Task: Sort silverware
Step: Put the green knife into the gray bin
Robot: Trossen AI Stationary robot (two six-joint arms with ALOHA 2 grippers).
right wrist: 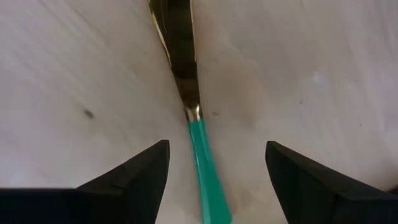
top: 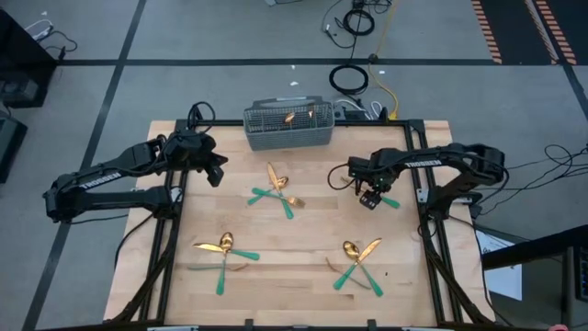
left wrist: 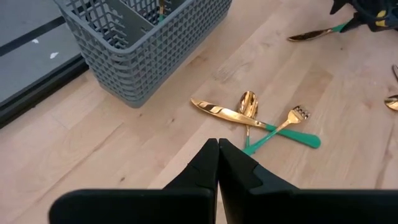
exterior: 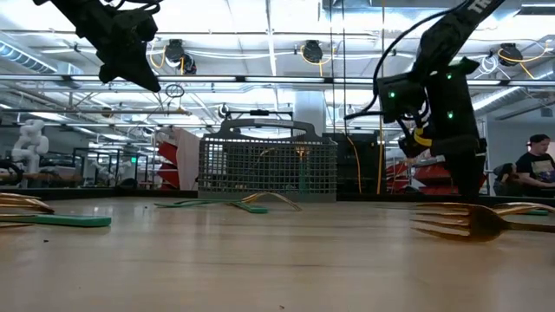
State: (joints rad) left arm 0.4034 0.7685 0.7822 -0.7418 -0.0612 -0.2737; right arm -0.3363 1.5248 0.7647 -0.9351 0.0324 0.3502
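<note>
The silverware has gold heads and teal handles. It lies on the wooden table in three crossed piles: middle [top: 276, 191], near left [top: 223, 253] and near right [top: 356, 262]. A single knife [right wrist: 180, 56] lies flat at the right. My right gripper [right wrist: 216, 149] points down over it, open, with a finger on each side of its teal handle [right wrist: 205, 168] and touching nothing. My left gripper [left wrist: 217, 149] is shut and holds nothing, up above the table's far left part [top: 216, 170]. Two gold pieces stand in the grey mesh caddy [top: 288, 127].
The caddy stands at the middle of the table's far edge. A fork [exterior: 468, 221] lies close to the low camera on the right. Bare wood lies between the piles. A person [exterior: 533, 169] sits in the room beyond the table.
</note>
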